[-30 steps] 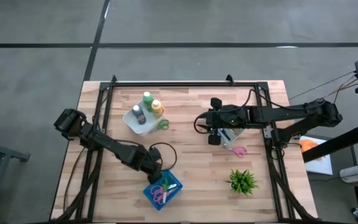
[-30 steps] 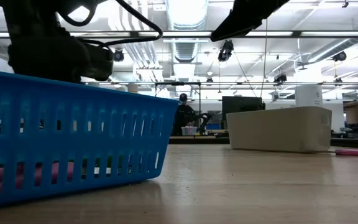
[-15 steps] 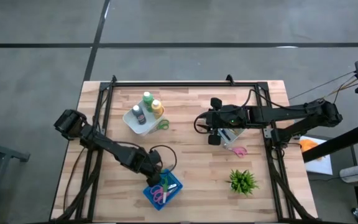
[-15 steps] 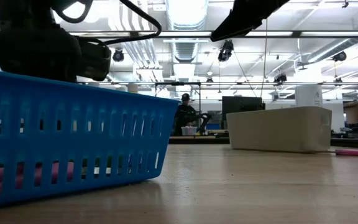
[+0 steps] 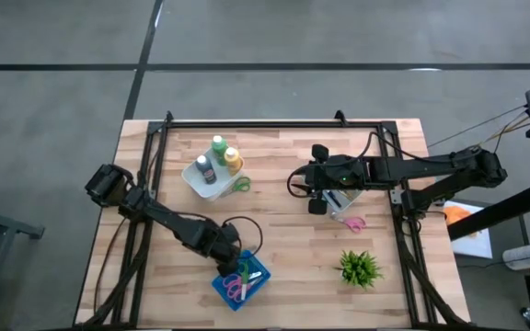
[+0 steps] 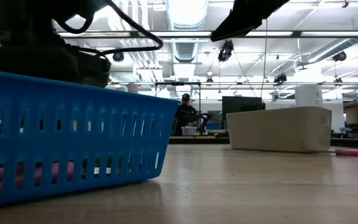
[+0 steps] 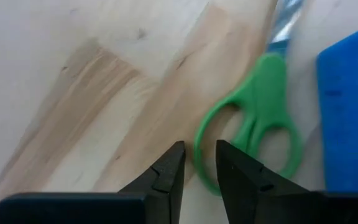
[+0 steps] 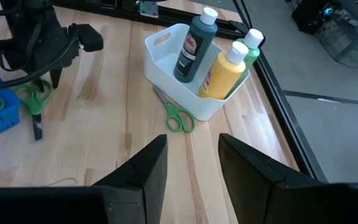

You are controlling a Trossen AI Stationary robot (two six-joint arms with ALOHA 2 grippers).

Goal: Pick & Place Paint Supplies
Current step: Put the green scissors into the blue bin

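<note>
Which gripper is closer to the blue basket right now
Left. The left gripper sits at the blue basket's edge, reaching for green scissors beside it. The right gripper hangs over mid-table, well away, beyond the potted plant.

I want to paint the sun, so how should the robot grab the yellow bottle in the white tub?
Probably by its neck under the white cap, coming straight down from above. The yellow bottle stands upright in the white tub, whose wall hides its lower body, and the dark bottle and green bottle crowd beside it.
</note>
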